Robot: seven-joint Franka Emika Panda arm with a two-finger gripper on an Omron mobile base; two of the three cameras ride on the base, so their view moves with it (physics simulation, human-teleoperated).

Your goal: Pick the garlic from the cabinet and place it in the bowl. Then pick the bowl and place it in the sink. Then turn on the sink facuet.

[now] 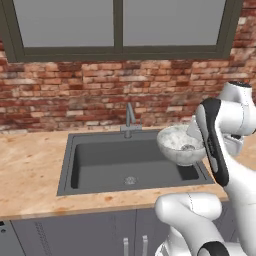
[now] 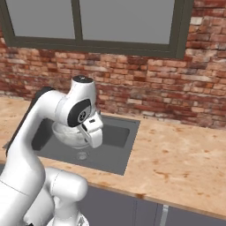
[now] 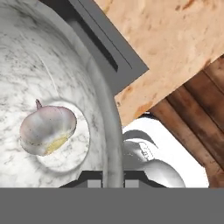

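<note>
Brick wall (image 1: 75,95) behind, dark-framed window (image 1: 117,25) above it, and a mottled tan tabletop (image 1: 30,170) running under both. Dark grey sink (image 1: 100,160) is set into that tabletop, its small round drain (image 1: 130,180) in the middle of the basin floor. Slim grey sink facuet (image 1: 129,120) stands upright at the back rim, untouched as far as I can judge.

Arm reaches in from the right side of the basin. End effector (image 3: 113,183) is pinched nearly closed on the rim of the bowl (image 1: 181,144); in the hand view the rim wall runs straight down between the two dark tips. Grip on the edge, not around the body, makes sense: the bowl looks far too wide to span.

Bowl hangs above the right end of the sink, clear of the basin floor, roughly level. Kept level, I judge, so the load does not roll out on the way down.

Garlic (image 3: 47,130) lies on the bowl's flat bottom, on its side. Small whitish-pink bulb, faint purple flush, a yellowish patch low on one flank, thin pointed stem tip sticking up toward the far wall. Bowl itself: white-grey marble look with fine dark veining, deep, smooth rounded rim.

Judgement: first step done, second step midway; lowering and release come next, faucet after.
</note>
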